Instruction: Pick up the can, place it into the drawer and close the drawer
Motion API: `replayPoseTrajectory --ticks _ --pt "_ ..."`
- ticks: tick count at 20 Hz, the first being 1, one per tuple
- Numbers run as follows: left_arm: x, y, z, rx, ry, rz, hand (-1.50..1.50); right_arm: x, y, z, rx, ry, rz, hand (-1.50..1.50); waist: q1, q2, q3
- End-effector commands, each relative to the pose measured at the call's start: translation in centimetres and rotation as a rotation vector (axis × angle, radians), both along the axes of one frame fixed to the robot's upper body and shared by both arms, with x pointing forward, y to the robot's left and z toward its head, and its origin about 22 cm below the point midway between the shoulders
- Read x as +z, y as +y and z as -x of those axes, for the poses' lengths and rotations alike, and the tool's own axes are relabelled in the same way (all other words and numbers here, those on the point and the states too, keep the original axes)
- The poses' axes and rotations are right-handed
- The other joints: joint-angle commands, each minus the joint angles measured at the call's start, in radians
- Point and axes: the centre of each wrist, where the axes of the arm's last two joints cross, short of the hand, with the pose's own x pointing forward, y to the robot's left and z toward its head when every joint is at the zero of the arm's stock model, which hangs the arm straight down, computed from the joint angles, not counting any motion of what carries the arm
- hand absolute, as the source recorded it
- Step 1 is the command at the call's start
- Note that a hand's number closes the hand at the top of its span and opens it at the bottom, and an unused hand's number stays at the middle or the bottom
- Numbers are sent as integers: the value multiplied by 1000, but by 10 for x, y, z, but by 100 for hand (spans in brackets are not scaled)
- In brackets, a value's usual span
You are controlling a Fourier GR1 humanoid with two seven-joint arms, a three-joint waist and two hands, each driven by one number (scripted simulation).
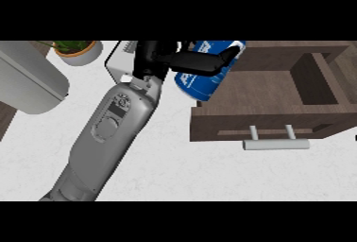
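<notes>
Can (203, 78): blue, white lettering not legible, tilted at the open drawer's (258, 101) ten-o'clock corner. Left hand (182, 59): black fingers curled round the can. Drawer: dark brown wood, grey bar handle (275, 144) at six o'clock. Potted plant (75, 49) at eleven o'clock.

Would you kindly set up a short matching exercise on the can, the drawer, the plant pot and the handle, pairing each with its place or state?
Things:
1. can
2. drawer
3. plant pot
4. handle

Places or states:
A. top left of the counter
B. pulled open
C. held in the hand
D. pale bar on the drawer's front

Pairs: 1-C, 2-B, 3-A, 4-D
</notes>
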Motion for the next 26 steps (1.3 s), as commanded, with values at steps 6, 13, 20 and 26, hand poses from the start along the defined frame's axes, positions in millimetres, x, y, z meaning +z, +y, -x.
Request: replayPoseTrajectory --ticks 6,13,20,26 --pt "43 -43 -18 0 18 -22 150 6 -8 -9 -3 -19 3 -150 -1 1 0" --pt "43 -62 -39 31 38 -76 150 13 6 -4 27 0 -9 -150 -28 9 1" --pt "42 -73 -45 28 33 -103 150 -1 3 -14 27 -16 -2 -150 -31 9 1" --pt "44 -80 -49 48 44 -140 150 4 -13 -24 24 10 7 -150 -46 14 2"
